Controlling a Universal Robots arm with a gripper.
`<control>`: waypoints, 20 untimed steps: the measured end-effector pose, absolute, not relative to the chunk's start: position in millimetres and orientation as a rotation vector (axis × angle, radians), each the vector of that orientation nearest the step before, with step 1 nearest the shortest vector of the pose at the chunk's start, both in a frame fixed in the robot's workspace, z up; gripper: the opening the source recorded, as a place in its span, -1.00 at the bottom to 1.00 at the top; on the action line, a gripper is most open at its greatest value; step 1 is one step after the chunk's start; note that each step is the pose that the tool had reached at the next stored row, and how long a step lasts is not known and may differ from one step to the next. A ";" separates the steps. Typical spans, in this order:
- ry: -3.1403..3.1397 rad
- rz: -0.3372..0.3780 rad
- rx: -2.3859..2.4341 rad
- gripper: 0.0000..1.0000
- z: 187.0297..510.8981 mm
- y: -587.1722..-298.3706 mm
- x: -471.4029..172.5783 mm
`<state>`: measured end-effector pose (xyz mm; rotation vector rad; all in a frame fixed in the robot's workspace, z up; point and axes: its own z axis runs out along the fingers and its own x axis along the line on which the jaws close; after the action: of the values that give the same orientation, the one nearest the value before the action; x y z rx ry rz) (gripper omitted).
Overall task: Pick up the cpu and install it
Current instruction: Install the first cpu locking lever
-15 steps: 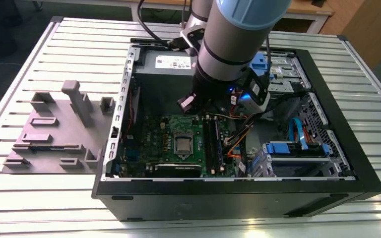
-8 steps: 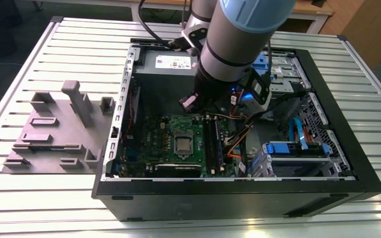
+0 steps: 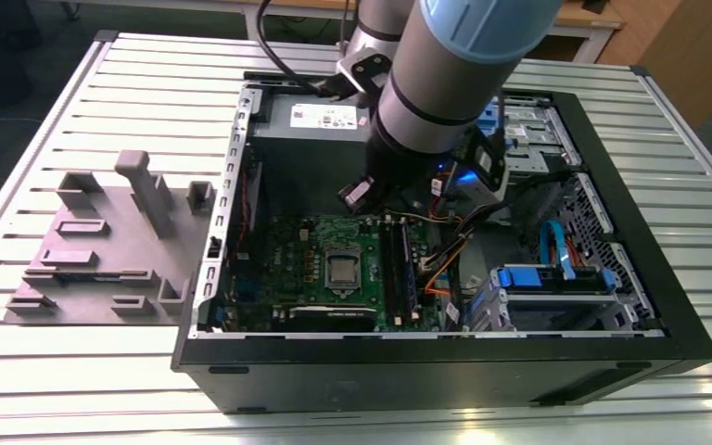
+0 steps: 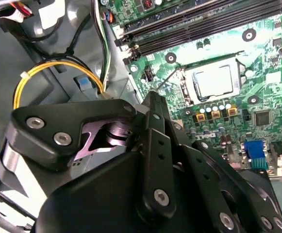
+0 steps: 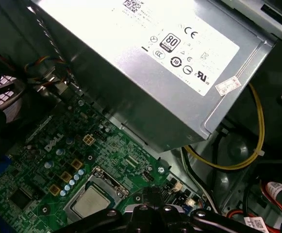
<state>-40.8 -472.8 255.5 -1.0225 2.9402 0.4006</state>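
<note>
One cpu [image 3: 342, 269] seated in motherboard [image 3: 294, 255] socket | gripper [image 3: 359, 197] above board, near power supply [image 3: 312, 120] | grip state: shut, holding nothing

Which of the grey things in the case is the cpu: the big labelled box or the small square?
The small silvery square seated in the motherboard's socket; the power-supply box is far larger.

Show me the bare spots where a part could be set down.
Free: the ribbed metal table beyond the grey plastic fixture, and its strip at the exterior view's right of the black computer case. Crowded: the green motherboard, with the silvery square cpu and orange cables.
</note>
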 end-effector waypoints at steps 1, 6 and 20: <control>2.938 0.403 -1.028 -0.80 255.4 -472.7 -39.8; 2.933 0.404 -1.044 -0.80 254.8 -469.0 -37.7; 2.930 0.404 -1.058 -0.80 243.3 -459.0 -37.5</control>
<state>-37.5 -459.0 243.3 -1.0577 2.9295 0.4042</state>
